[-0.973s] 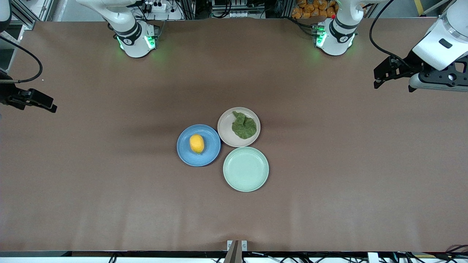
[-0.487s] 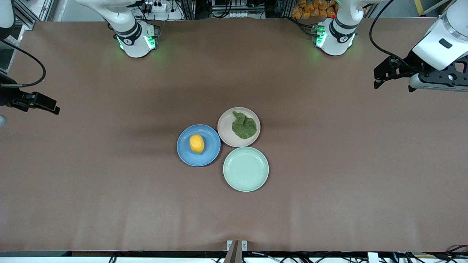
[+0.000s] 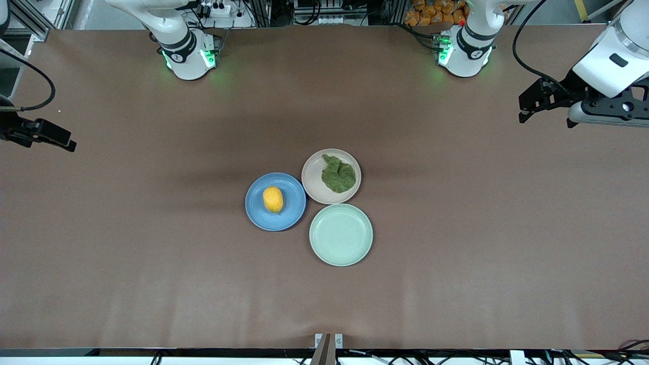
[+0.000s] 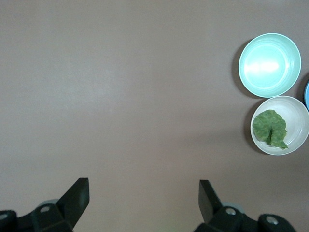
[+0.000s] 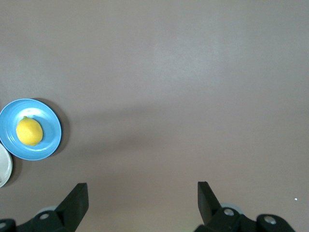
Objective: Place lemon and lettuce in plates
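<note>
The yellow-orange lemon (image 3: 273, 199) lies on the blue plate (image 3: 258, 215) at mid-table; both show in the right wrist view, lemon (image 5: 29, 131) on plate (image 5: 49, 139). The green lettuce (image 3: 338, 175) lies flat on the beige-pink plate (image 3: 313, 178), which touches the blue one; the left wrist view shows lettuce (image 4: 270, 128) and plate (image 4: 297, 121). My left gripper (image 3: 523, 109) hangs open and empty over the left arm's end of the table, jaws wide apart (image 4: 144, 193). My right gripper (image 3: 65, 141) is open and empty over the right arm's end (image 5: 143, 195).
An empty pale mint-green plate (image 3: 340, 234) sits against the beige-pink one, nearer the front camera; it also shows in the left wrist view (image 4: 269, 64). Brown table surface (image 3: 456, 228) surrounds the plates. The arm bases (image 3: 187, 56) stand along the back edge.
My right gripper has shifted slightly, first toward mid-table and then back toward its end of the table. The left arm, plates, lemon and lettuce have not moved.
</note>
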